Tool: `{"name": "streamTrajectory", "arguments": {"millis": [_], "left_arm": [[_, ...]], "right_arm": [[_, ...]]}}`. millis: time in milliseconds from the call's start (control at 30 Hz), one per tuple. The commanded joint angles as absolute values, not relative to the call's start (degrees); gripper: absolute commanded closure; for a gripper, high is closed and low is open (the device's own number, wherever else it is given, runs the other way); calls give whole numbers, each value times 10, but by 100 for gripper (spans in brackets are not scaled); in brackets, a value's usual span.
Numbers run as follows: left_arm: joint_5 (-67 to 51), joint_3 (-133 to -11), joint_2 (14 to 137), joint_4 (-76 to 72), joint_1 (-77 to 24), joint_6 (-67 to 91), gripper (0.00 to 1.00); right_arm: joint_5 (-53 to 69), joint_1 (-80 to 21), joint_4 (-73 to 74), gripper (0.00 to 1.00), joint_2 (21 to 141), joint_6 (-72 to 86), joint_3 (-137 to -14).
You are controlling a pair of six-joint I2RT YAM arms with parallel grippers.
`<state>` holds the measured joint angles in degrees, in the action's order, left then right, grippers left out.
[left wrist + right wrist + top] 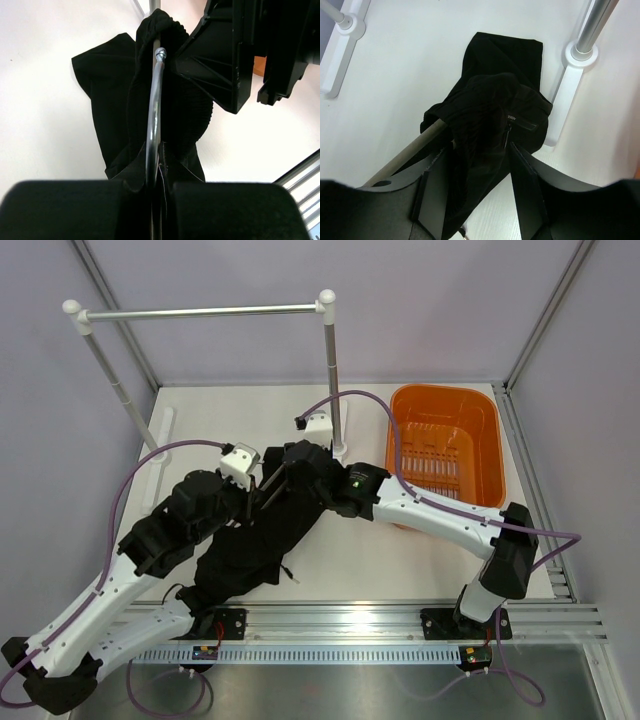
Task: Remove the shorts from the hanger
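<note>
Left pincer clamped on the hanger. Its bar runs lengthwise toward the right pincer, which sits astride the shorts bunched over the bar's far end. Whether it bites cannot be told.

Bright, even light; wrist fg blurry.
</note>
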<state>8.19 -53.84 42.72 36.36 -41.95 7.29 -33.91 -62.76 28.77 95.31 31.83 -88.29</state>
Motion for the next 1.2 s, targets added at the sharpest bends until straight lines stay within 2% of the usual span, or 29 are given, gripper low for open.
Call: {"name": "streamTrajectory", "arguments": {"millis": [0, 100, 200, 233, 333, 367, 433, 867, 1000, 1167], "left_arm": [[87, -540, 415, 318, -422, 64, 100], [86, -539, 414, 317, -421, 64, 100], [84, -538, 412, 316, -422, 64, 100], [83, -539, 410, 317, -421, 64, 100], [82, -539, 408, 316, -422, 63, 100], [82, -538, 407, 317, -422, 63, 100], [82, -537, 403, 315, -421, 63, 100], [31, -533, 387, 304, -421, 45, 100], [19, -519, 341, 277, -422, 45, 100], [61, -512, 310, 258, -421, 52, 100]], "right_arm": [[-377, -633, 285, 45, 956, 330, -898], [-384, -632, 280, 51, 957, 327, -899], [-386, -628, 276, 65, 962, 319, -901], [-384, -624, 275, 73, 963, 317, -902], [-369, -602, 276, 85, 964, 316, -904], [-362, -596, 273, 93, 962, 315, -904], [-349, -578, 269, 99, 959, 314, -901], [-349, -511, 320, 100, 994, 280, -1007], [-328, -511, 319, 100, 1002, 288, -1003], [-314, -511, 315, 100, 989, 302, -978]]}}
